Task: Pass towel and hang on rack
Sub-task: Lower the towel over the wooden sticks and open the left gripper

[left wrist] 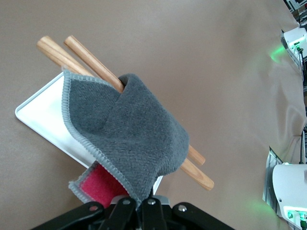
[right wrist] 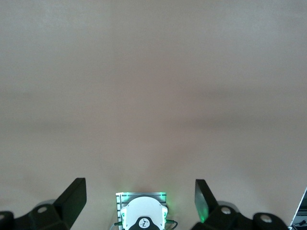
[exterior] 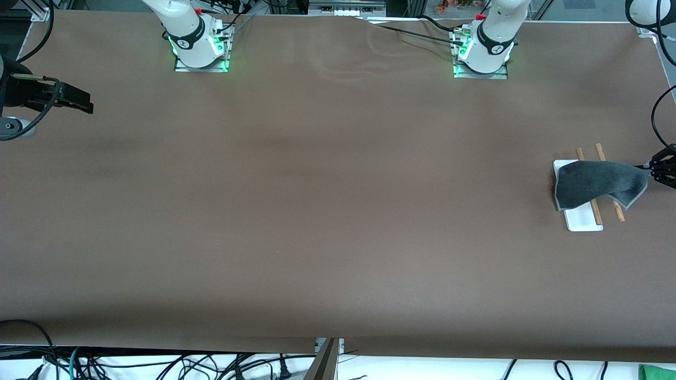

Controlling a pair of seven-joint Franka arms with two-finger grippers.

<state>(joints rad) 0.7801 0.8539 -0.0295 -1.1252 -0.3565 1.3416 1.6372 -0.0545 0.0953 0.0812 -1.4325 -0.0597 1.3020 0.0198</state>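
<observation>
Your left hand (exterior: 650,168) pinches one corner of the towel (exterior: 597,182), which drapes grey side up over both rods of the rack (exterior: 583,219) at the left arm's end of the tabletop (exterior: 317,211). Your right hand (exterior: 79,100) waits, fingers spread, over the right arm's end.

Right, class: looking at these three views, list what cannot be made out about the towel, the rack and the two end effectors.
- Rack: its crosspiece and the middle of both rods are covered by the towel in the front and left wrist views.
- Left end effector: largely cut off by the front view's edge; in the left wrist view the towel corner hides its fingertips.
- Right end effector: open, but its body is cut off by the right wrist view's edge.
</observation>
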